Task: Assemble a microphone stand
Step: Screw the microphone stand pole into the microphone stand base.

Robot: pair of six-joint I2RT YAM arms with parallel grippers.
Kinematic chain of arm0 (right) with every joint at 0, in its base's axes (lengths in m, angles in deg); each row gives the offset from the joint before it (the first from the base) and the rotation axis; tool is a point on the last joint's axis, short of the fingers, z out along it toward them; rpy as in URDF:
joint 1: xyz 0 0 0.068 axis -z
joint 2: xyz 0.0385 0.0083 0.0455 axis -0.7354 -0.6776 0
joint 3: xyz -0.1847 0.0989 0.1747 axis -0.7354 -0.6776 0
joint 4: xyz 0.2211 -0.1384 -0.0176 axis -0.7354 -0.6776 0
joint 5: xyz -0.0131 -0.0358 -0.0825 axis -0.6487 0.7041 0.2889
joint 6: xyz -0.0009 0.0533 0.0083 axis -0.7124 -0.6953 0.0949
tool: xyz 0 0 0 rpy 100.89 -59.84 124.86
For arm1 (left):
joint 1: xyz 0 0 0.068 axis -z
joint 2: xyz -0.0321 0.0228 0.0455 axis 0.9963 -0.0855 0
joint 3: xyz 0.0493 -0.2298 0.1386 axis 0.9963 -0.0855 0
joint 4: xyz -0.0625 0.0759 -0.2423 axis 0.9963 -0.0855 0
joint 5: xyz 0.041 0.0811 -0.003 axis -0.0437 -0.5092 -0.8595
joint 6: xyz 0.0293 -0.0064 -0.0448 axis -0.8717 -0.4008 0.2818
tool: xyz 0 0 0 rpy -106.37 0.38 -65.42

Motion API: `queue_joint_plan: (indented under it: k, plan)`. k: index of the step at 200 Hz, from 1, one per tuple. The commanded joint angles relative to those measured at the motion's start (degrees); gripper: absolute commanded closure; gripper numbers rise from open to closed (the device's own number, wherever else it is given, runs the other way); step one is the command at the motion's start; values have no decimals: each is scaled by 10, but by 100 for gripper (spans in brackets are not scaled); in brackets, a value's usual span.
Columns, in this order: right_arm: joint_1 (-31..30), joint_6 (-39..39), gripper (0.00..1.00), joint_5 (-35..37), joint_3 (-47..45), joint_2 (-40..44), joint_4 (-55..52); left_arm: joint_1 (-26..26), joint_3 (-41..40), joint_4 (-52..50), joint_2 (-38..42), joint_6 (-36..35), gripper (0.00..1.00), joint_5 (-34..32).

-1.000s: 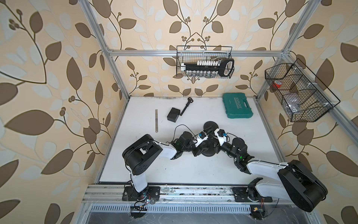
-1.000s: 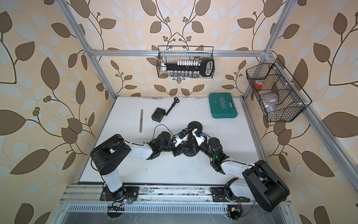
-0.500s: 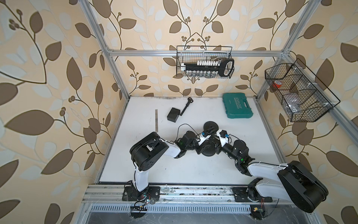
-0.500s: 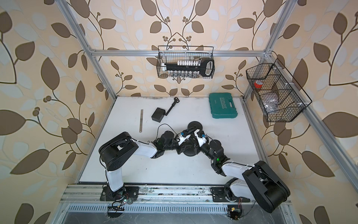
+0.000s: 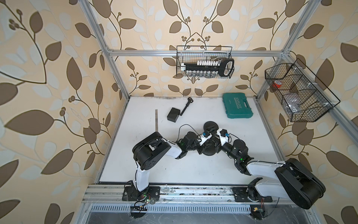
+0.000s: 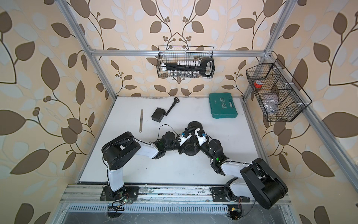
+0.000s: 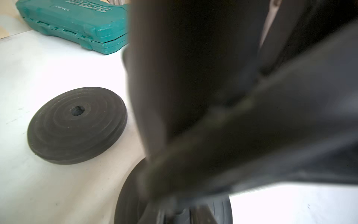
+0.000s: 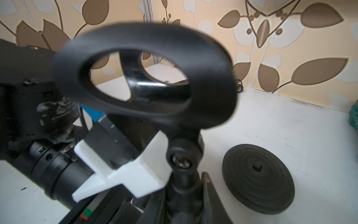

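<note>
Blur fills the left wrist view, hiding whether the clenched left gripper (image 5: 210, 142) holds anything; right gripper (image 8: 184, 195) grasps the microphone clip (image 8: 213, 87) by its stem above the round base (image 5: 208, 154), mid-table.

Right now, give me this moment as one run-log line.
mic holder: over base disc | left gripper: shut, beside holder | right gripper: shut on mic holder | spare disc: lying free

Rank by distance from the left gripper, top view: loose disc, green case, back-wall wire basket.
1. Loose disc: just beyond the left gripper.
2. Green case: far right corner.
3. Wire basket: hung high at the back.
</note>
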Motion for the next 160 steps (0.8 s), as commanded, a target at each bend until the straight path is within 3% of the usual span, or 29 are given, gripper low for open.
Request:
queue_joint_plan:
  k: [1,17,86,131,160]
  plan:
    - [-14,-3,100,-18,3,-35,-23,-1,2,48,11,-6,86,-60]
    - [-16,-4,100,-19,9,-54,-8,-4,-8,48,20,-8,87,-90]
    - [-22,4,100,-3,10,-82,19,-28,-16,45,24,3,86,-92]
    - [-21,-3,100,40,18,-63,-39,-29,-22,67,15,5,68,-28]
    - [-17,-14,100,52,12,-51,-42,-29,-35,95,15,18,66,7]
